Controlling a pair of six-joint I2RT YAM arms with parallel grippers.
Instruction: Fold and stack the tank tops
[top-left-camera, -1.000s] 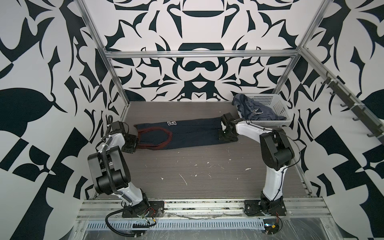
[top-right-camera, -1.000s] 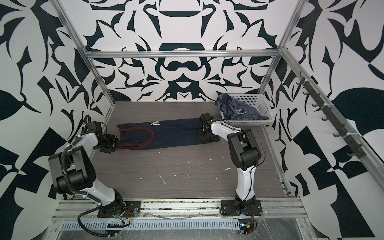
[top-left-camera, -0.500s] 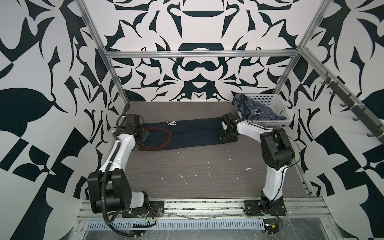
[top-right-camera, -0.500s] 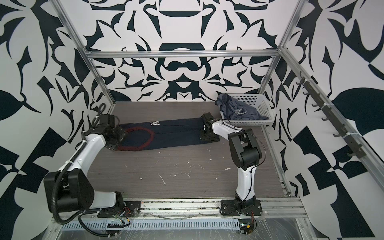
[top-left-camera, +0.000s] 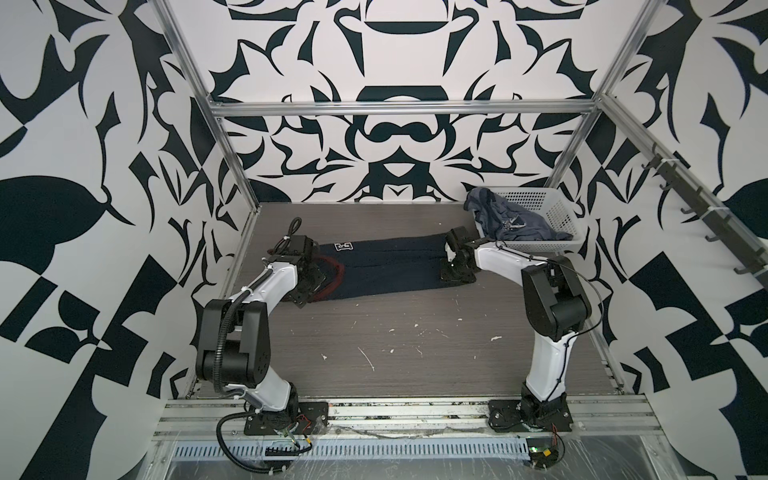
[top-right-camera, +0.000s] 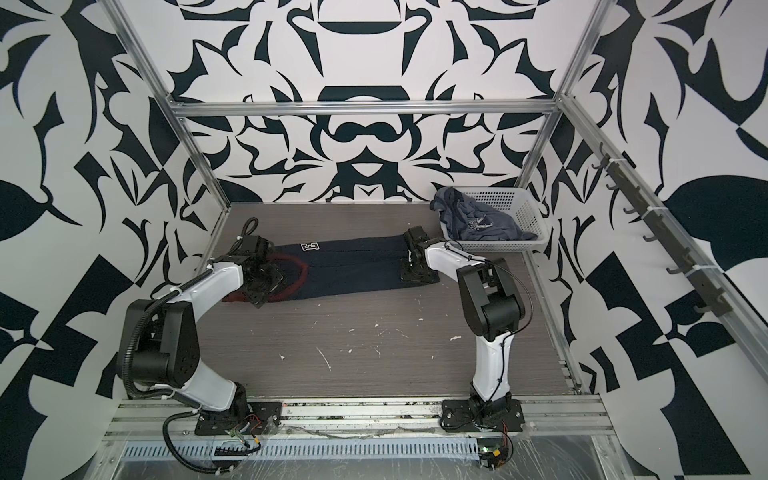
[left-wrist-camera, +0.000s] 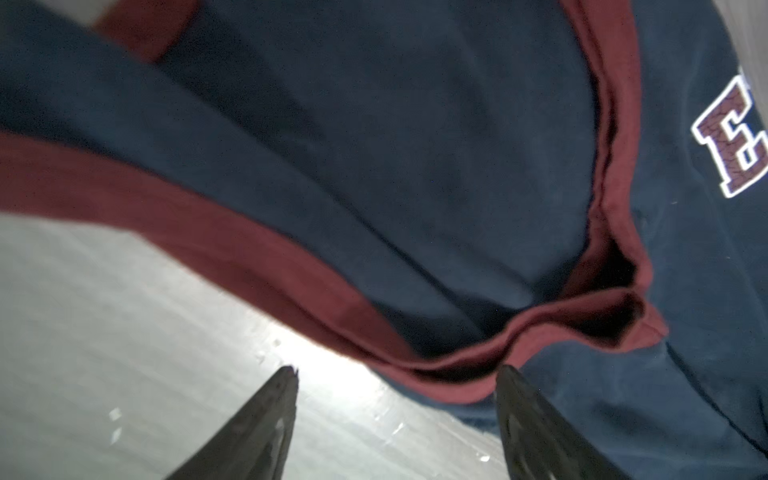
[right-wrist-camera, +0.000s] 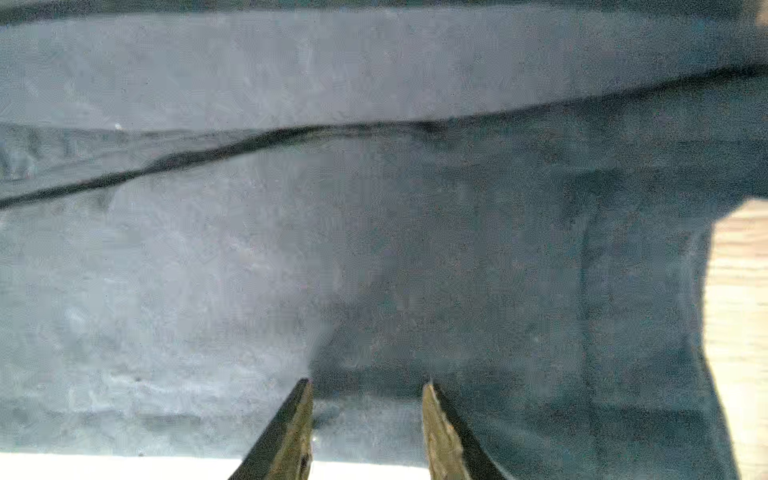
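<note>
I have the navy top (top-left-camera: 390, 266) mid-frame in a long strip (lengthwise fold done, I'd judge); the cross folds are left. The blue top (top-left-camera: 511, 220) is heaped in the basket (top-left-camera: 559, 216), upper right, unfolded. My left gripper (left-wrist-camera: 397, 370) is spread at the red trim. My right gripper (right-wrist-camera: 368, 382) is half-spread on the hem end, pinching nothing.

White arm shells (top-left-camera: 279, 279), black joints (top-left-camera: 243, 349), black cables (top-left-camera: 223, 336)

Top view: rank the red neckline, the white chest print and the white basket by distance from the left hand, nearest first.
1. Red neckline: right at the left hand, left side.
2. White print: slightly farther back, left of centre.
3. Basket: back right corner, clearly farthest.
</note>
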